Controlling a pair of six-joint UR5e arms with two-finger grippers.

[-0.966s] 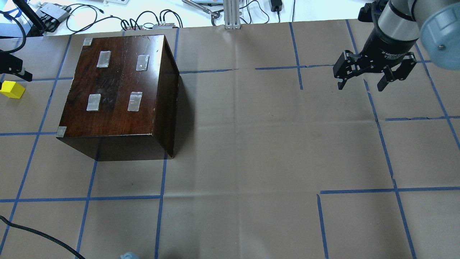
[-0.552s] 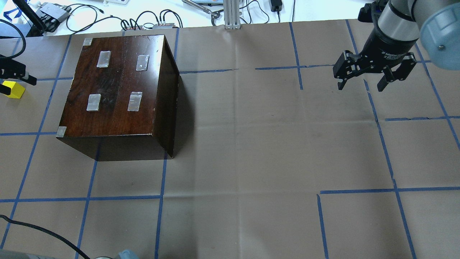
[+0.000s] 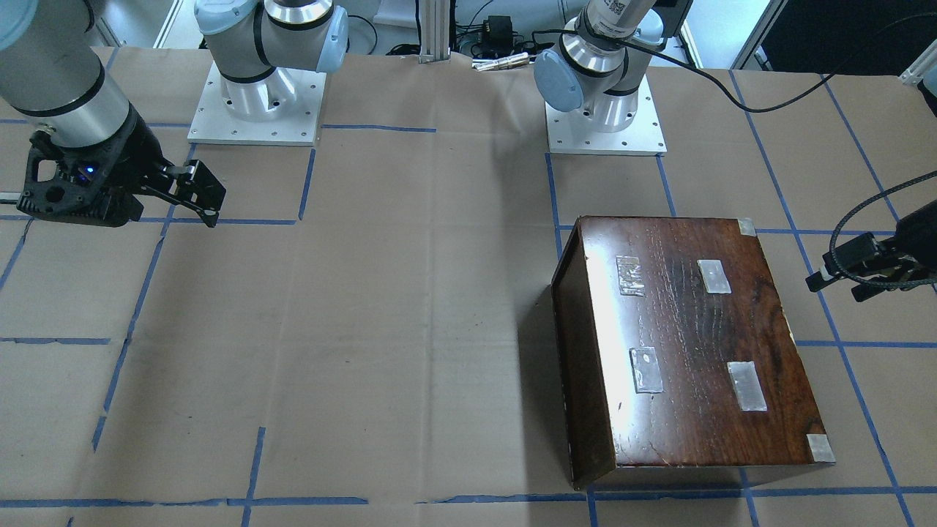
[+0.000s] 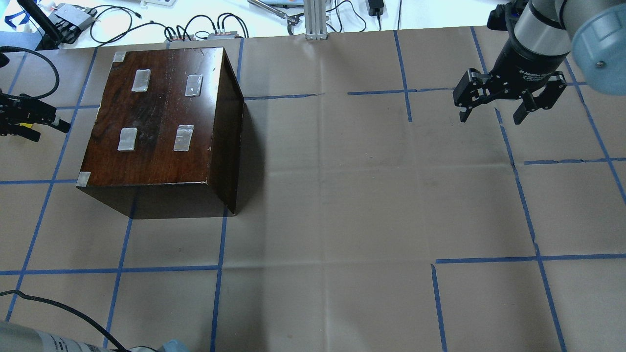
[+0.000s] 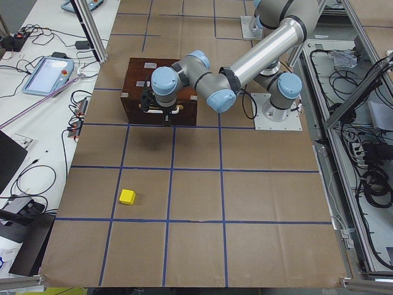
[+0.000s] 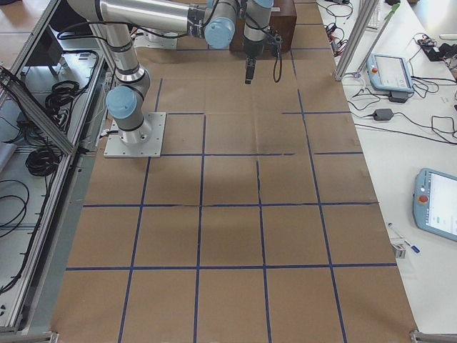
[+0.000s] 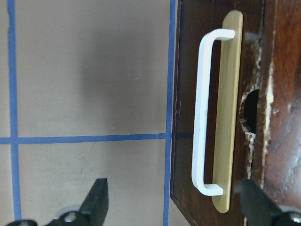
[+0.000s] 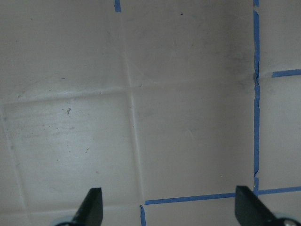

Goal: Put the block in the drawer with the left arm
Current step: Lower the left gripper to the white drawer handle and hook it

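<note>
**Left arm.** The silver left arm with pale blue joints [image 5: 258, 52] reached out from its base across the brown paper-covered bench marked with a blue tape grid [image 4: 342, 195]. Its wrist was bent so that the black two-finger end effector [image 7: 176, 207] pointed down just in front of the glossy dark brown wooden cabinet [image 4: 161, 122]. A black cable looped to the wrist. In the wrist view the end effector stood wide apart and held nothing. One fingertip was over bare paper and the other over the cabinet's front edge.

**Drawer.** Only the dark front panel of the drawer [image 7: 184, 70] could be seen, closed into the cabinet. It bore a white bar handle [image 7: 201, 113] mounted on a pale wooden strip [image 7: 228, 141], with a small half-round notch [image 7: 251, 108] beside the strip. Grey tape patches [image 4: 141, 79] lay on the cabinet top.

**Block.** The small bright yellow cube block [image 5: 128, 196] rested on the bench inside a taped square, on the drawer-front side of the cabinet. It was well apart from both the cabinet and the left end effector.

**Right arm.** The second silver arm [image 4: 538, 34] hung over the far end of the bench. Its black end effector [image 4: 490, 116] pointed down above bare paper, spread wide and empty.
</note>
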